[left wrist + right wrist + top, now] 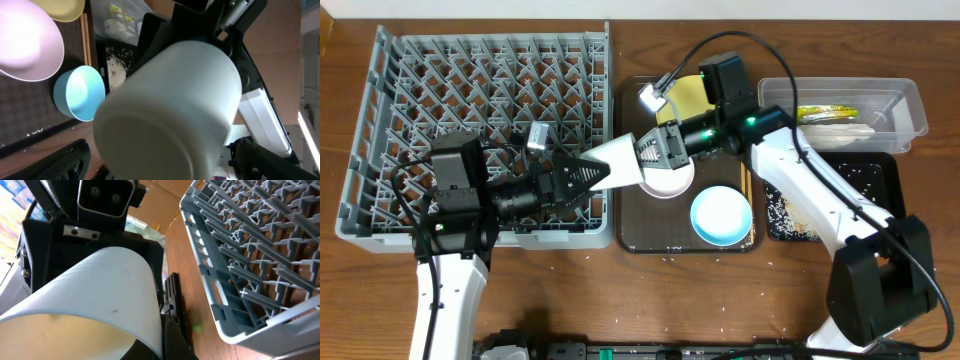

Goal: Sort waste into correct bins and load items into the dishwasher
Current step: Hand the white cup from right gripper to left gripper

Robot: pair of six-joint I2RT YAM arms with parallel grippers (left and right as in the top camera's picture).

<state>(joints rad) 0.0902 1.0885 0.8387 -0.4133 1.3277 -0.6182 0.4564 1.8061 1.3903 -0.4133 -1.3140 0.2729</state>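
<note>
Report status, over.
Left end effector and right end effector both at small white cup; only the right clamps. Cup not yet in dish rack. White bowl close by.

White cup (170, 110) blurred, cut off at bottom; left claw (606, 171) open, right claw (648, 152) gripping.

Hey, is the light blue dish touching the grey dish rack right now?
Apart. The overhead view shows the light blue dish on the brown tray, with bare tray between it and the grey dish rack.
</note>
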